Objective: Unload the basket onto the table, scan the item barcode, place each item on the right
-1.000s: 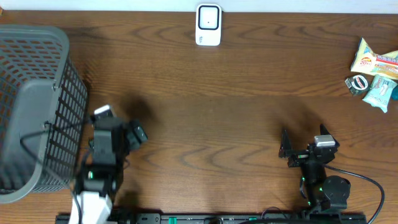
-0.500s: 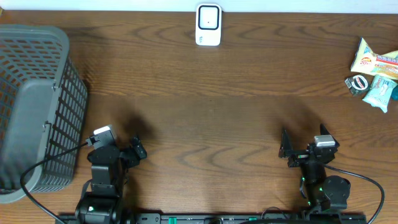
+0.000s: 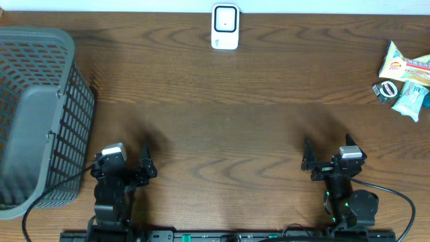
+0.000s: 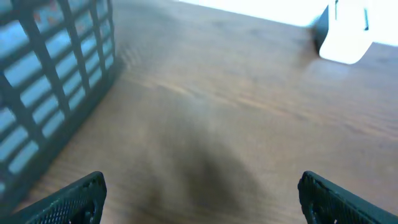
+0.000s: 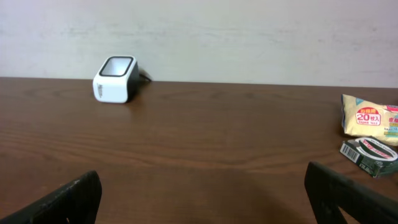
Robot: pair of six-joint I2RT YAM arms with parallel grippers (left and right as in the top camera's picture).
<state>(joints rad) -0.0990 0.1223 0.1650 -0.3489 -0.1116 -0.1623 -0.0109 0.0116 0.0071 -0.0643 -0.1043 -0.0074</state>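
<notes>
1. Crouching low at the near edge of the worktop [image 3: 222, 114], both arms sit folded over their bases, well short of the scanner [image 3: 225, 27], which stands at the far edge by the wall.
2. The left arm [image 3: 111, 191] sits nearer than the scanner and off to its left. Its wrist is level and aimed across the wood, with the scanner at the upper right of its wrist view.
3. The left claw [image 4: 202, 199] is released: its two dark fingertips stand wide apart at the bottom corners of the wrist view, with only bare, blurred wood between them.
4. The right arm [image 3: 346, 198] sits nearer than the scanner and off to its right. Its wrist is also level and faces the far wall, and a black cable [image 3: 396, 202] loops off its base.
5. The right claw [image 5: 208, 196] is likewise released, its fingertips spread wide and grasping nothing.
6. The items lie well to the right of the scanner, at the worktop's right edge, apart from both claws.
7. They form a tight cluster: a yellow pack [image 3: 405, 65] lies farthest back, a small dark box [image 3: 385, 91] just in front of it, and a teal pack [image 3: 411, 99] beside the box.
8. A grey basket [image 3: 40, 121] stands to the left of the scanner and nearer than it. Its mesh wall is just beside the left arm, though I cannot tell whether they touch.
</notes>
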